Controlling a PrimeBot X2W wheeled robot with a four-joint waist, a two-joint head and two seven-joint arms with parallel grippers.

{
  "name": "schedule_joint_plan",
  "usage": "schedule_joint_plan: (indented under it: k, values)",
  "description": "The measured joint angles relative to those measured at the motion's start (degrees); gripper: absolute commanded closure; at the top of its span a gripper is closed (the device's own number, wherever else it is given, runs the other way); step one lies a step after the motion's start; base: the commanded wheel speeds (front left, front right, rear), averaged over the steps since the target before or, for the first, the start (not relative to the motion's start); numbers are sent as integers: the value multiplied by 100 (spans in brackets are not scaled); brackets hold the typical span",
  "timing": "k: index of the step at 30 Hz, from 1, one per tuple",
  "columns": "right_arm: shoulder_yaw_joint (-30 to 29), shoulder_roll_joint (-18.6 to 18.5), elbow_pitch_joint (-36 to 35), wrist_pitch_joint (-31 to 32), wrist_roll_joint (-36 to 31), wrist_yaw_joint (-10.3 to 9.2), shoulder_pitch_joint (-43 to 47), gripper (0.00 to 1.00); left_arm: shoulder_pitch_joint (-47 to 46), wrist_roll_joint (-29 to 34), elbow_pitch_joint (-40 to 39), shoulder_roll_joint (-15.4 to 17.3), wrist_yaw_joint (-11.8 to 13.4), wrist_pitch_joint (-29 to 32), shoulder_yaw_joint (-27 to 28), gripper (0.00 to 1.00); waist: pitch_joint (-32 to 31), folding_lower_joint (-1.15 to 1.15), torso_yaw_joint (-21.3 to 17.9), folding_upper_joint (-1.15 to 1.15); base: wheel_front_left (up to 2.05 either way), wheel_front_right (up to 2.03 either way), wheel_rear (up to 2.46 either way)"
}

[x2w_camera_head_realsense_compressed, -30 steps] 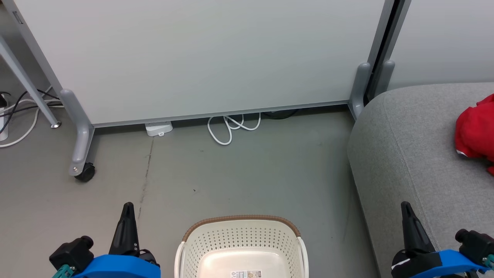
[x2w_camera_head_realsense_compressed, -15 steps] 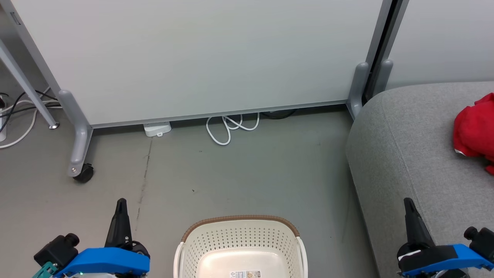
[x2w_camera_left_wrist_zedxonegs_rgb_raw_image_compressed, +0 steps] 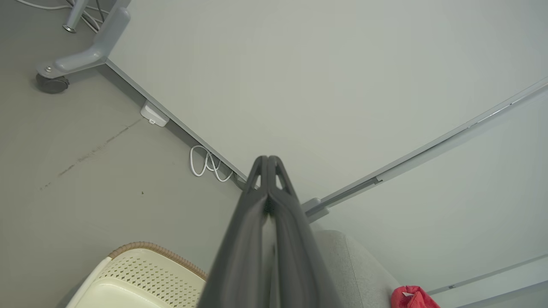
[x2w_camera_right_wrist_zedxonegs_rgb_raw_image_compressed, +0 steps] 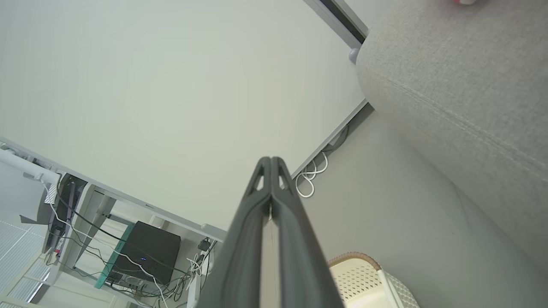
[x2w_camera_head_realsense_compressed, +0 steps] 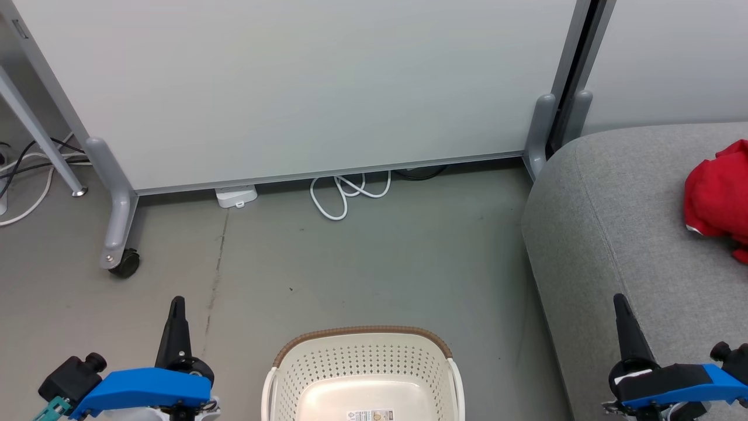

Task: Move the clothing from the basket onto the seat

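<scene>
**Both arms drawn back to the sides; basket looks emptied**

Since a second ago, your left gripper (x2w_camera_head_realsense_compressed: 176, 310) has slid out toward the left edge of the head view and sits slightly higher. The right gripper (x2w_camera_head_realsense_compressed: 621, 313) has risen a little too. The background has also shifted slightly, so part of that is the camera.

Both pairs of fingers (x2w_camera_left_wrist_zedxonegs_rgb_raw_image_compressed: 252, 214) are pressed together with nothing between them, as each wrist view confirms.

The basket (x2w_camera_head_realsense_compressed: 362, 332) stands on the floor (x2w_camera_head_realsense_compressed: 362, 263) between the arms. Its visible bottom is bare but for a label (x2w_camera_head_realsense_compressed: 372, 415), and its near part is cut off.

The clothing (x2w_camera_head_realsense_compressed: 714, 196) lies bunched on the seat (x2w_camera_head_realsense_compressed: 608, 245), at the right edge. You can judge the transfer done or nearly so. Check the basket's hidden part before you stop.
</scene>
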Motion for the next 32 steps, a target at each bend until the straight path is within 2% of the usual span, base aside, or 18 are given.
schedule_joint_plan:
  k: [32]
  values:
    - [-90, 0, -67, 492, 1922, 0, -183, 100, -197, -1897, -7, -1, -52, 485, 254, 100, -1, 0, -65, 0, 0, 0, 0]
